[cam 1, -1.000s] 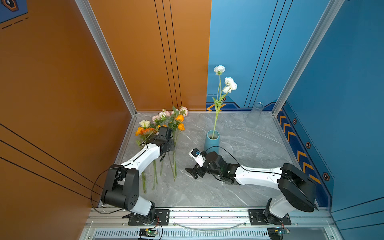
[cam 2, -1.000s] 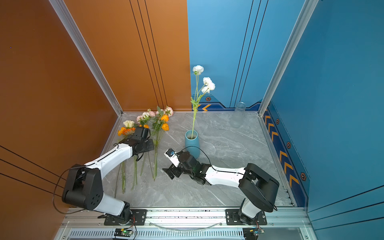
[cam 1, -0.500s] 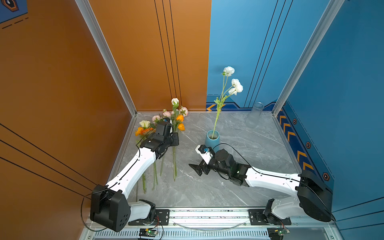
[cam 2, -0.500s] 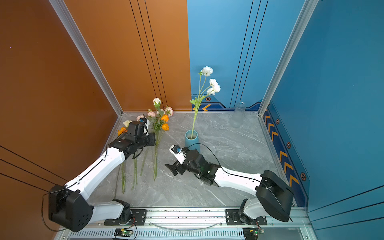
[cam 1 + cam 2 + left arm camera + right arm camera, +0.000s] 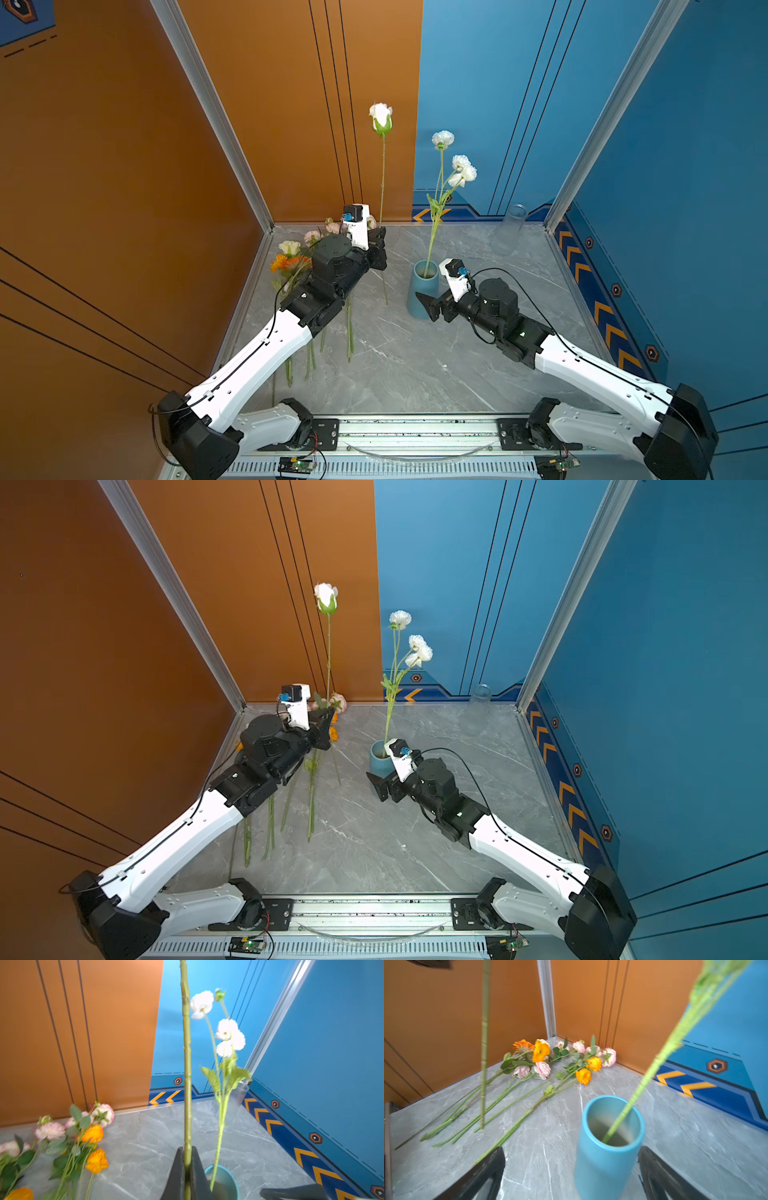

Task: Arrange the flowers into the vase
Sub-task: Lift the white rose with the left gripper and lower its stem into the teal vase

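The grey marble-look table [image 5: 415, 374] is walled on three sides, by orange panels from 9 to 12 o'clock and blue panels from 12 to 3, with aluminium posts in the corners. The smooth slab lies bare from 4 to 7 o'clock and across its middle front.

The loose flowers [image 5: 541, 1050] lie flat in the 10 o'clock corner, orange, pale pink and cream blooms toward the wall, with thin green stems fanned toward the front edge.

The left gripper [image 5: 187, 1153] is pinched tight on a white rose [image 5: 187, 1064]. It holds the knobbly stem upright at 11 o'clock, with the bud high against the orange wall and the stem's cut end low over the slab.

A matte blue cylindrical vase [image 5: 423, 291] stands just right of centre, holding a leaning white-bloomed sprig [image 5: 462, 171]. The right gripper [image 5: 377, 786] has its jaws spread wide just short of the vase. A clear glass jar [image 5: 509, 228] stands at 1 o'clock.
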